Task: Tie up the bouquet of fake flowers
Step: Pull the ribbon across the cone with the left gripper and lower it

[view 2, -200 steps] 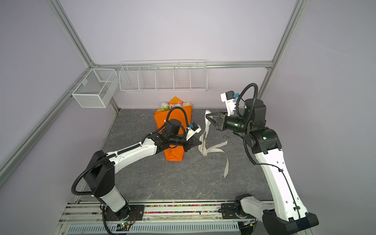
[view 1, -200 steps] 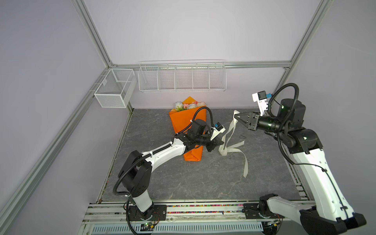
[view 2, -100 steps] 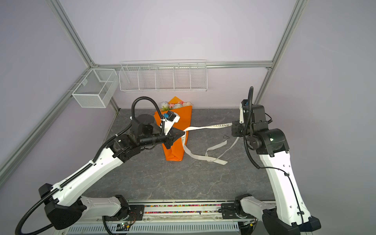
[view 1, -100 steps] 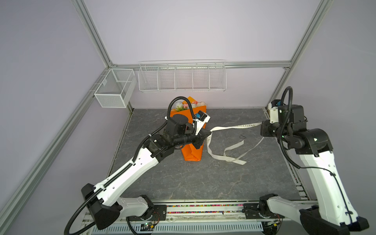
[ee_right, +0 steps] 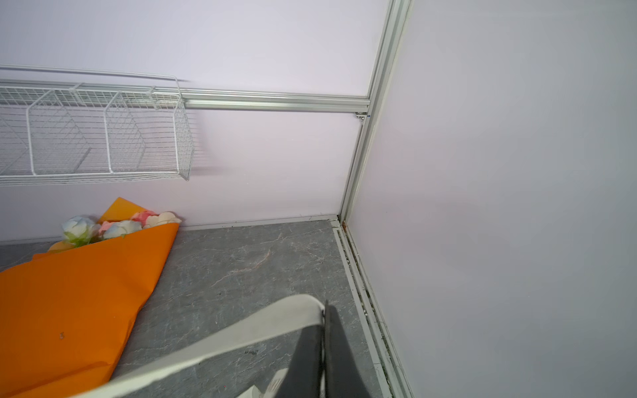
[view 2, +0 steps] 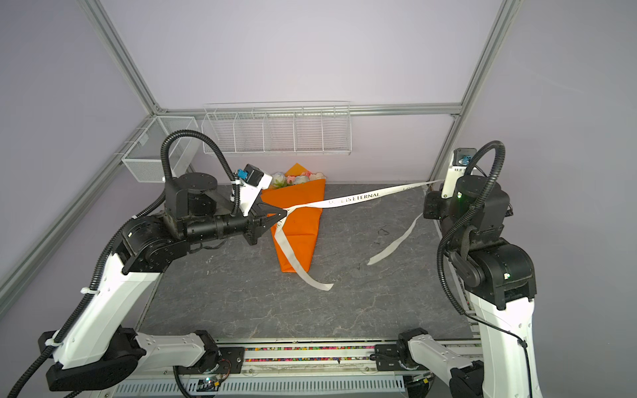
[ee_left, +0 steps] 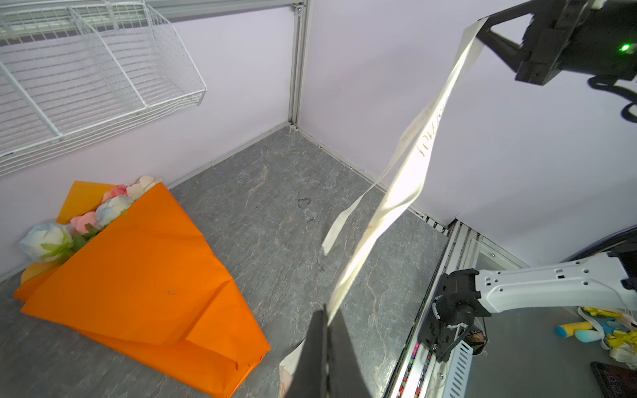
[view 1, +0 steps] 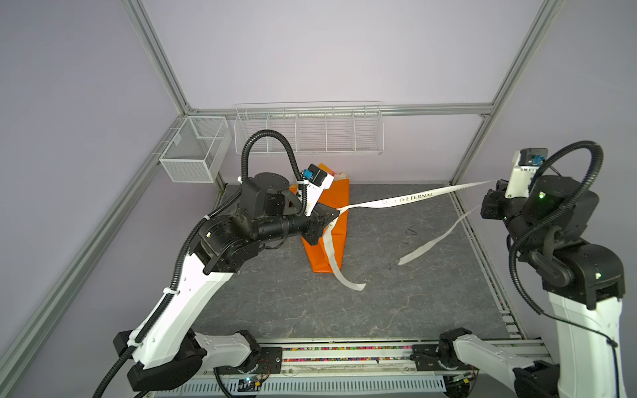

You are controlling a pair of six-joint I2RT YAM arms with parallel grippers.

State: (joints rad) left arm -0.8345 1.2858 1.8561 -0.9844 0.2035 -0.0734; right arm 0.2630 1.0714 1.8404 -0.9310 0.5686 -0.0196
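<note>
Both top views looked down from the front over the whole worktop (view 1: 379, 303); both wrist cameras, lower, shared the wire rack (ee_left: 113, 79).

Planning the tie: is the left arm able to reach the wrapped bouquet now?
Likely yes: the left claw hovers close to the bouquet, nothing between, but it is shut on the ribbon.

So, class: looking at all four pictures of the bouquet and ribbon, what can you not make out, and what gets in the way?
- Stems of the bouquet of fake flowers: hidden in every view by the orange paper sheet.
- Its blooms in a top view: mostly behind the left wrist camera.
- Print on the ribbon: only "IS ETERNAL" reads; the rest is twisted, too small.
- Same ribbon, right wrist view: blurred, cut off by the frame edge.
</note>
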